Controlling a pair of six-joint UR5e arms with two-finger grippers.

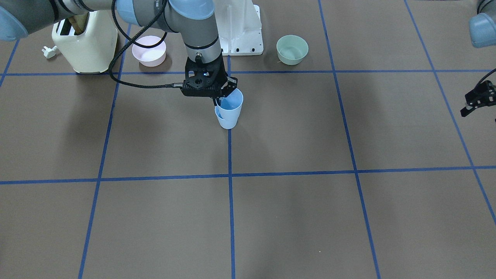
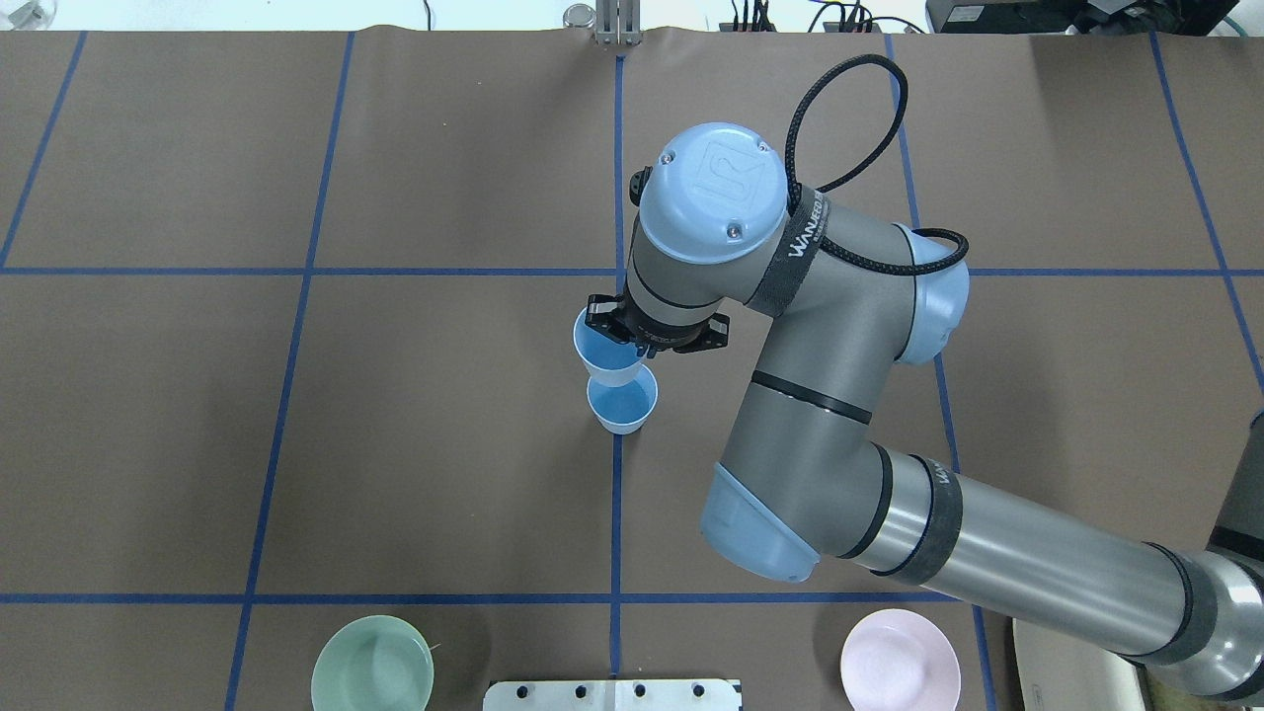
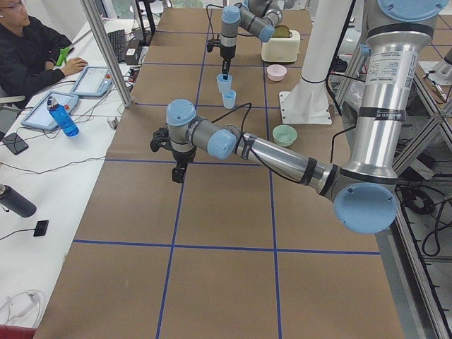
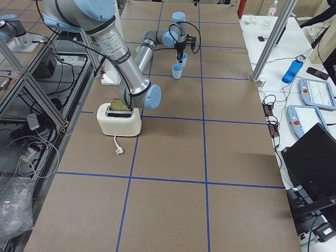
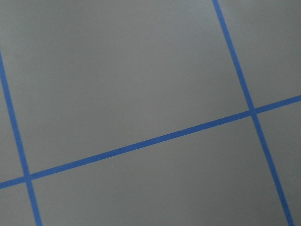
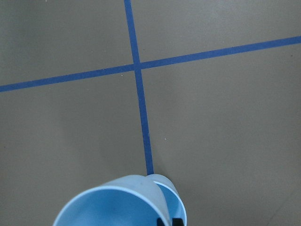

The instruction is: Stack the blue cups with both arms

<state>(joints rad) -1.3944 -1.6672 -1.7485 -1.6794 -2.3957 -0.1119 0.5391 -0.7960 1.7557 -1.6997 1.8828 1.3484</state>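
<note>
My right gripper is shut on the rim of one blue cup and holds it upright in the air near the table's middle. The held cup also shows in the overhead view. The second blue cup stands upright on the table just beside and below it, on the blue centre line. In the right wrist view the held cup's rim fills the bottom edge, with the standing cup partly behind it. My left gripper hangs empty above the table far to the side; it is open.
A cream toaster, a pink bowl and a pale green bowl stand along the robot's edge, either side of the white pedestal. A seated operator is at the side desk.
</note>
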